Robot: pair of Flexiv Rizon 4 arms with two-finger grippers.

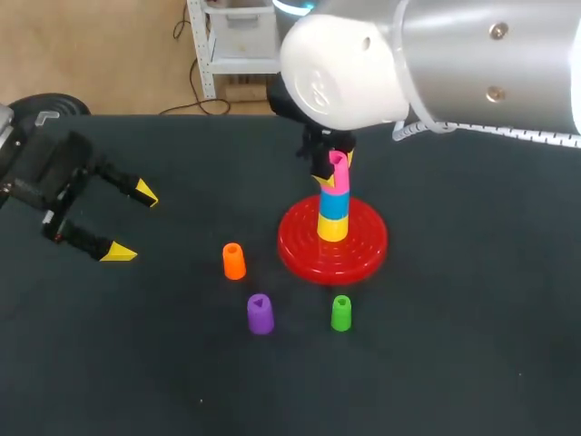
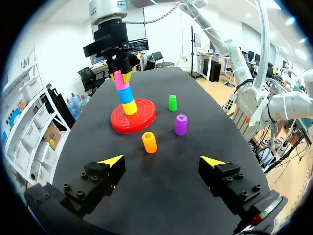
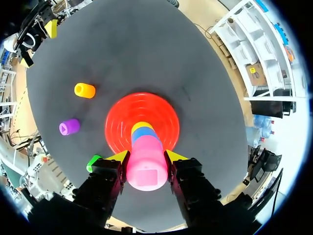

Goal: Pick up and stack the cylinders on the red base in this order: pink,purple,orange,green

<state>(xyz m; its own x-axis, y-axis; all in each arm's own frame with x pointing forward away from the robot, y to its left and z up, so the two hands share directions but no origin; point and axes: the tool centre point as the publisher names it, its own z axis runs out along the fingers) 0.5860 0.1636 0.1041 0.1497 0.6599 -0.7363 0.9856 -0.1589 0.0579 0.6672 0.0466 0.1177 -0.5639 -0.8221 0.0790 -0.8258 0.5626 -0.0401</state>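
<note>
The red base [image 1: 363,250] carries a stack of a yellow cylinder [image 1: 332,228], a blue cylinder [image 1: 334,206] and, on top, the pink cylinder [image 1: 338,180]. My right gripper [image 1: 337,163] comes down from above and is shut on the pink cylinder [image 3: 146,166], one yellow-tipped finger on each side. The orange cylinder [image 1: 233,261], purple cylinder [image 1: 260,314] and green cylinder [image 1: 340,312] stand on the table in front of the base. My left gripper [image 1: 128,222] hangs open at the left, holding nothing, well apart from the orange cylinder [image 2: 149,142].
The table [image 1: 472,345] is a dark mat. The right arm's large silver link [image 1: 436,54] hangs over the back of the table and hides part of it. The base [image 2: 133,116] lies ahead of the left gripper [image 2: 162,161], past the orange cylinder.
</note>
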